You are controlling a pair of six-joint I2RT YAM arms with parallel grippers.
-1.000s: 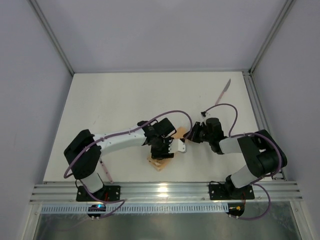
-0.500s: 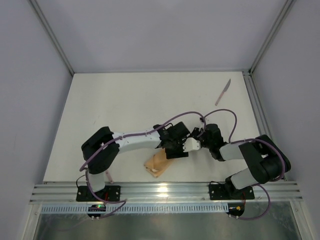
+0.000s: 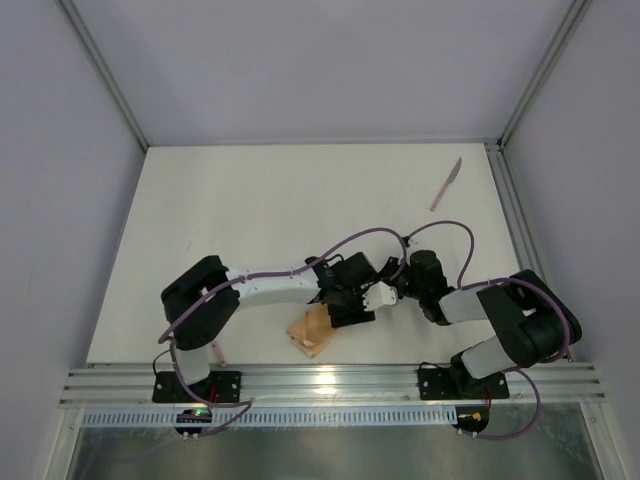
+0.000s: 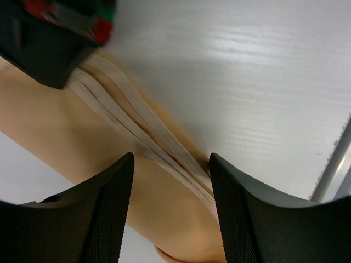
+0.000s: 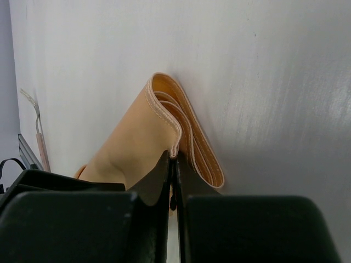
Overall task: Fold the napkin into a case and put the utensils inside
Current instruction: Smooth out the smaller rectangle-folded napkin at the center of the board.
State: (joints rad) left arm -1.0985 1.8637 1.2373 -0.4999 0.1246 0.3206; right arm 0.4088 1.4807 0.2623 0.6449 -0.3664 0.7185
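The peach napkin (image 3: 312, 331) lies folded in soft layers near the front middle of the table (image 3: 250, 200), right under where the two arms meet. The right gripper (image 5: 173, 159) has its fingers pressed together on the stitched edge of one layer, and the left gripper (image 4: 171, 181) hangs over the cloth with its fingers part open, holding nothing. The knife (image 3: 446, 184) lies far off at the back right, and the fork (image 5: 39, 137) lies by the left arm's base.

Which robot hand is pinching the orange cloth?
The right gripper: it is shut on an edge of the napkin. The left gripper is part open over the folds.
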